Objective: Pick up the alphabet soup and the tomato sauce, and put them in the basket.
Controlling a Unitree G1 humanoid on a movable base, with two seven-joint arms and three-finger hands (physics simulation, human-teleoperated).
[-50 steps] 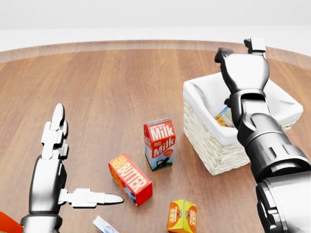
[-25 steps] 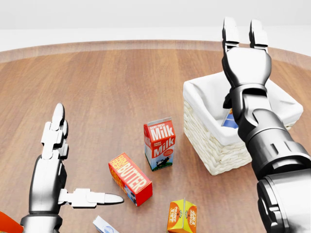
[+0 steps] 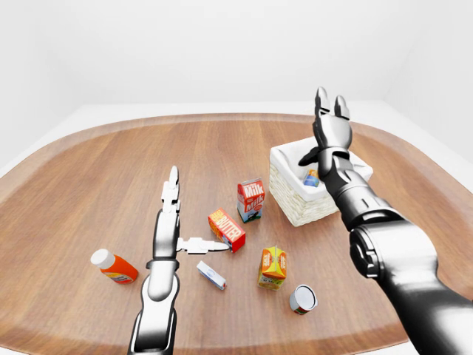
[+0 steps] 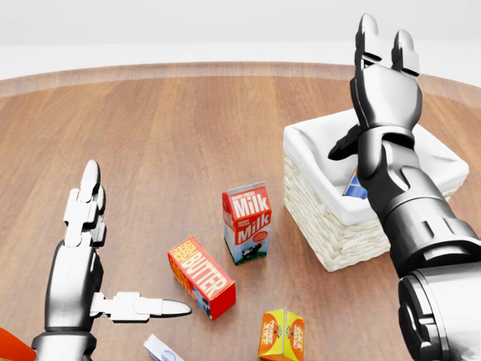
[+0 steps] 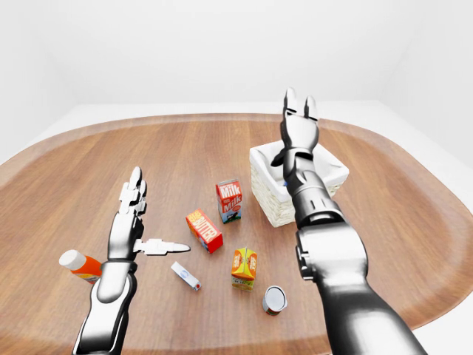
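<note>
The right robot hand (image 4: 383,71) has been opened and raised above the basket (image 4: 331,207) over the last second: a second ago its fingers were curled down over the basket, whereas now they are spread upward and nothing is held. A can (image 4: 355,184) with a blue and orange label is seen lying inside the basket against the white liner, at about 3 o'clock of the milk carton (image 4: 246,222). Judged from this, one of the two task cans has been delivered; which one cannot be read from the label.

A second can (image 3: 302,299) is left on the wooden surface (image 3: 111,177), at about 5 o'clock of the juice carton (image 3: 273,267). It is lying on its side, its long axis running roughly toward 7 o'clock in the left-eye view, with a grey end face turned toward the camera. It is presumably the remaining task thing.

The left robot hand (image 4: 94,263) is held open and empty, at about 9 o'clock of the butter box (image 4: 201,277).
</note>
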